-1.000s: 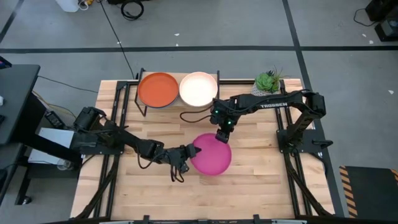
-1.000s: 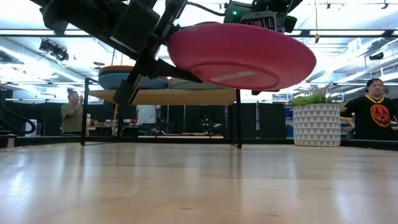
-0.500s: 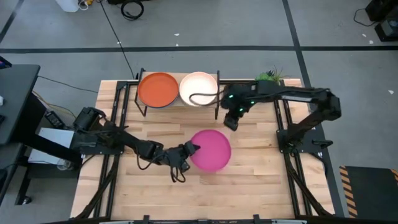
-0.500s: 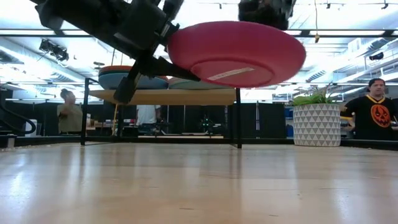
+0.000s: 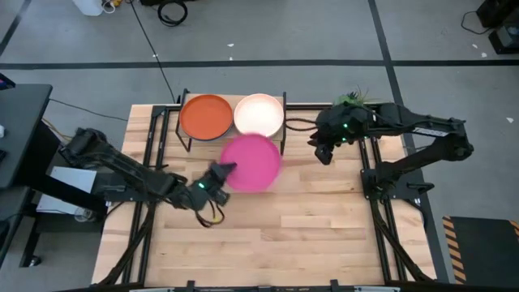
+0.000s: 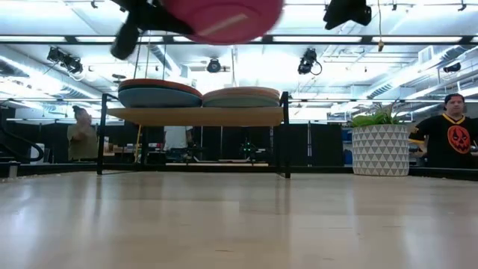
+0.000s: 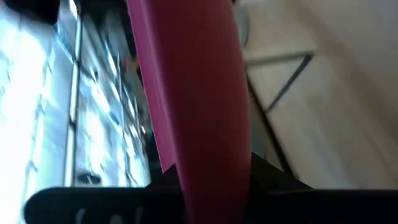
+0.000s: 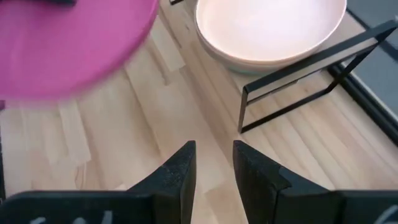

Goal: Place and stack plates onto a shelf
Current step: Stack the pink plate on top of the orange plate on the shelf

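Since one second ago the magenta plate (image 5: 251,162) has gone up and toward the shelf (image 6: 196,115), and the right gripper (image 5: 323,151) has let it go and pulled back to the right side of the table, near the potted plant (image 6: 379,144). Now only the left gripper (image 5: 217,174) carries the plate; its fingers are closed on the rim at the plate's left side, as the left wrist view shows, where the rim passes between the dark fingers. The right gripper hangs free in the air with its fingers a little apart and holds nothing.

The plate is in the air, above the level of the shelf top in the low view, and just in front of the shelf in the high view, partly overlapping the cream-white plate (image 5: 259,115). I think it is held so high so that it can pass over the stacks. The orange plate (image 5: 205,116) tops the left stack and the cream-white one the right stack.

The plate is round, so it has no real long axis. Its hollow side faces up and it lies almost flat, with a small tilt. The gripped edge is toward the left arm and the free edge points toward the shelf.
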